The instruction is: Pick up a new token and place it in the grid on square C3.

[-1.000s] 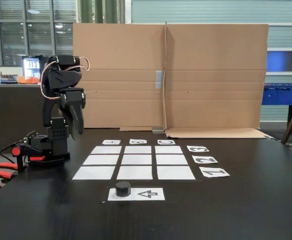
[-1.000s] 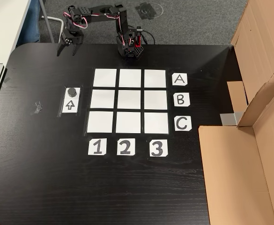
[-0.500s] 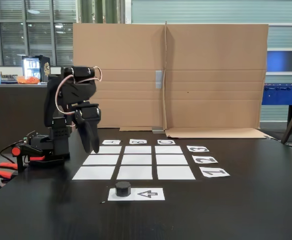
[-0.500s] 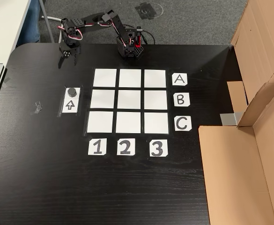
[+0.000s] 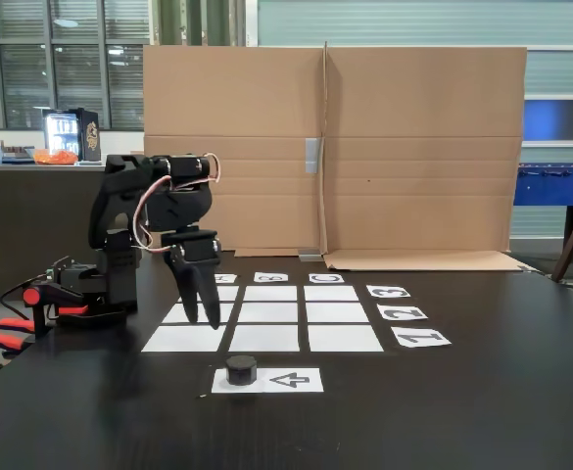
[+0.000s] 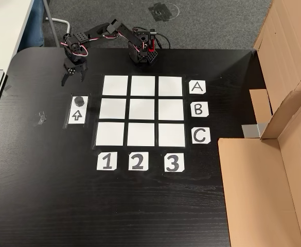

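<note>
In the view from above, my end effector (image 6: 72,78) hangs at the left over the dark worktop (image 6: 47,195), its two fingers spread apart with nothing between them. Just below it in that picture, the token (image 6: 78,100) sits on the upper end of the arrow sheet (image 6: 76,116), untouched. In the side view my end effector (image 5: 200,311) points down above the near-left cells, and the token (image 5: 241,369) rests on the sheet beside the arrow.

To the right of the sheet lies the grid (image 6: 142,110), all nine white cells bare. Square C3 (image 6: 171,135), in the corner by the C card (image 6: 200,136) and the 3 card (image 6: 173,162), holds nothing.
</note>
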Tool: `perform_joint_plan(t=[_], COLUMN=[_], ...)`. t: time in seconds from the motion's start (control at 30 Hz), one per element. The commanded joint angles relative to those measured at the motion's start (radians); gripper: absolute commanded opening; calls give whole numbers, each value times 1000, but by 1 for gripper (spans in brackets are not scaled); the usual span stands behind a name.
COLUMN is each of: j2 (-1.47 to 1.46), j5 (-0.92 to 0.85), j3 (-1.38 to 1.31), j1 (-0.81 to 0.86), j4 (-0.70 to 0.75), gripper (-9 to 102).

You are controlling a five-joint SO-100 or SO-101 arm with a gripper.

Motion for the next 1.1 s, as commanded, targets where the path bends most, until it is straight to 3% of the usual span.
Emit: perform_joint_plan(t=[0.0,1.07], j2=[-14,-296], j5=[18,123], j3=[-52,-308], j1=[-18,-133], j4=[2,6], gripper=[39,41])
